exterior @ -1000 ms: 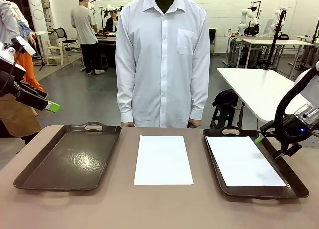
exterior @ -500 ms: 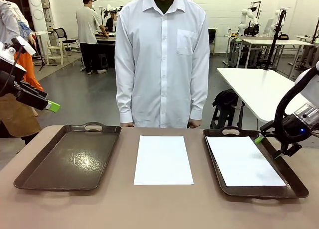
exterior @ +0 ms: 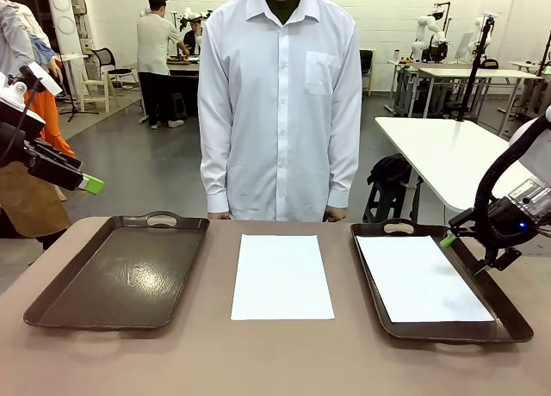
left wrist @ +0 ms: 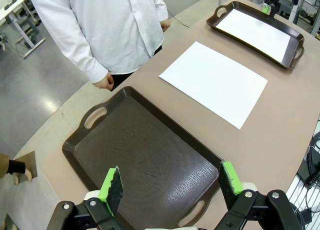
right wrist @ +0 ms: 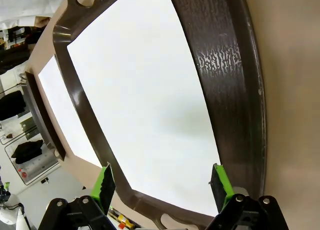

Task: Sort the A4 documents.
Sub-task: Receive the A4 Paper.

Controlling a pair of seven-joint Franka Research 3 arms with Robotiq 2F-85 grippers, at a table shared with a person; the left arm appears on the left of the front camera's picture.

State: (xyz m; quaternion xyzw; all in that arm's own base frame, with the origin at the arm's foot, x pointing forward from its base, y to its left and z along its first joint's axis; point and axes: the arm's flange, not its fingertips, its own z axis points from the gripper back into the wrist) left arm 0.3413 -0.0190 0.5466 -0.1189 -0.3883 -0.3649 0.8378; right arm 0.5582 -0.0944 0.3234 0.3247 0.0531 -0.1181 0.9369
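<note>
a4 documents [exterior: 282, 276] lie thin, flat, white; left gripper [left wrist: 171, 180] and right gripper [right wrist: 163, 182] gape empty.

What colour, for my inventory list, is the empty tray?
Dark brown, the empty tray, with a wrinkled texture; clearest in the left wrist view.

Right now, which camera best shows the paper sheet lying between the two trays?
The front view: the sheet lies whole, square-on. The left wrist view shows it whole but slanted; the right wrist view catches a strip past the right tray.
</note>
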